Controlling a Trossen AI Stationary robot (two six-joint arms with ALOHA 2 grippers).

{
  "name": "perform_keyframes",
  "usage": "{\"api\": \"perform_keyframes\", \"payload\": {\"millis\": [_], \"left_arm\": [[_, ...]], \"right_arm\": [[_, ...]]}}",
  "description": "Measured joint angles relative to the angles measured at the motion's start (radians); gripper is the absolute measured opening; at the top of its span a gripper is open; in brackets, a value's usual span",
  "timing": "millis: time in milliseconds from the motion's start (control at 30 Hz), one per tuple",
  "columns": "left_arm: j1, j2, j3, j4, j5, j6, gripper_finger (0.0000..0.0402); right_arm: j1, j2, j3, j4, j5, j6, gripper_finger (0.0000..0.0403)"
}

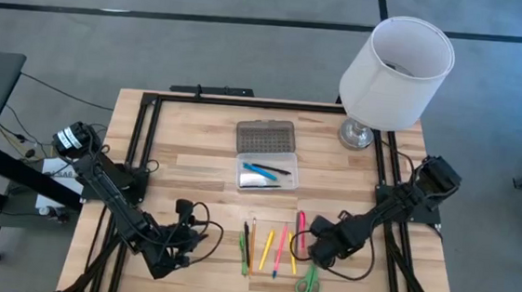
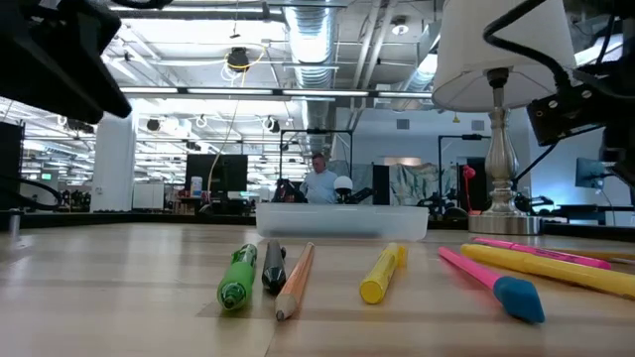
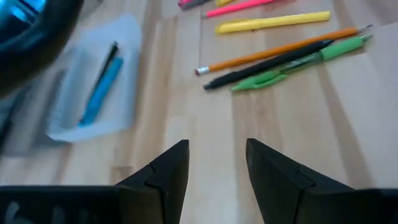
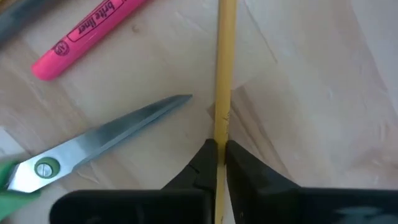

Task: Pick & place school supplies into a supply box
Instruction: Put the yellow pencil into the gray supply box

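The clear supply box (image 1: pixel 266 175) lies open mid-table, its dotted lid (image 1: pixel 266 136) folded back toward the far edge, with a blue pen (image 3: pixel 101 90) and a dark pen inside. Near the front edge lies a row of supplies: a green pen (image 1: pixel 244 249), an orange pencil (image 3: pixel 280 51), a yellow marker (image 2: pixel 380 275), a pink highlighter (image 4: pixel 87 31) and green-handled scissors (image 1: pixel 308 282). My right gripper (image 4: pixel 217 149) is at the row's right end, shut on a yellow pencil (image 1: pixel 293 251). My left gripper (image 3: pixel 217 158) hovers open to the left of the row, touching nothing. My right gripper pinches the yellow pencil's shaft (image 4: pixel 222 118) between its two fingertips, coming in low from the table's right. The pencil runs through the gap and onward past the scissors' blade (image 4: pixel 124 134). I cannot tell whether it is lifted off the wood.
A white-shaded lamp (image 1: pixel 395 73) on a silver base (image 1: pixel 357 134) stands at the far right corner. Black rails (image 1: pixel 141 127) frame the table's sides. Bare wood lies between the box and the row, and around my left gripper. A person shows far off in the room (image 2: pixel 319 178).
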Motion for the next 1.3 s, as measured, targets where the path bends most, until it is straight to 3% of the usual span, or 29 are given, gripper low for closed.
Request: {"api": "perform_keyframes", "payload": {"millis": [200,567,867,1300], "left_arm": [[0.0,0.0,0.0,-0.017,-0.024,0.081,0.0155],[0.0,0.0,0.0,-0.03,-0.005,0.038,0.0155],[0.0,0.0,0.0,-0.028,-0.005,0.03,0.0155],[0.0,0.0,0.0,-0.026,-0.005,-0.006,0.0155]], "right_arm": [[-0.039,0.0,0.0,-0.001,-0.034,-0.035,0.0012],[-0.03,0.0,-0.001,0.0,-0.007,0.01,0.0011],[0.026,0.003,-0.003,-0.008,0.083,0.102,0.0005],[0.045,0.006,-0.006,-0.037,0.223,0.105,0.0001]]}}
